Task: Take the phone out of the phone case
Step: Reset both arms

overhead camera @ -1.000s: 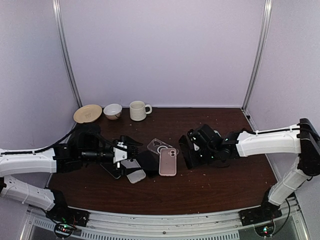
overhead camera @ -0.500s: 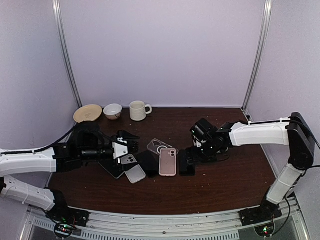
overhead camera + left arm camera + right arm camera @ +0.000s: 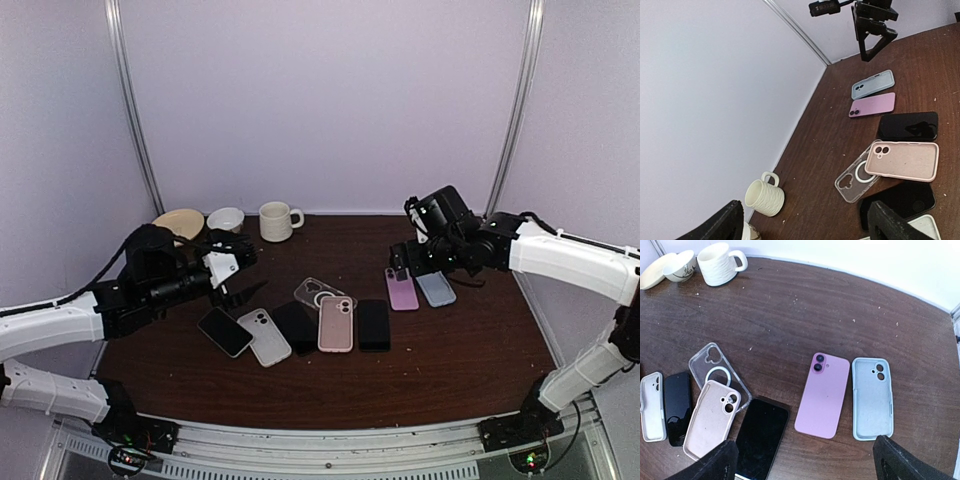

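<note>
A purple phone (image 3: 822, 395) lies back up, bare, beside an empty light blue case (image 3: 872, 397) on the right of the table. Further left lie a black phone (image 3: 761, 437), a pink case (image 3: 711, 419) open side up, a clear case (image 3: 715, 372), another black phone (image 3: 677, 407) and a white case (image 3: 651, 405). The pink case holds no phone. My right gripper (image 3: 807, 467) hangs open above the purple phone (image 3: 402, 289), holding nothing. My left gripper (image 3: 243, 270) is open and raised at the left, apart from the white case (image 3: 264, 336).
A cream mug (image 3: 279, 220), a small bowl (image 3: 226, 220) and a tan plate (image 3: 177, 224) stand along the back left edge. White walls close the table at the back and sides. The mug (image 3: 765, 197) shows between my left fingers.
My right gripper opened, left the black phone beside the pink case, and rose back to the right. My left arm lifted and drew back left, away from the white case.
</note>
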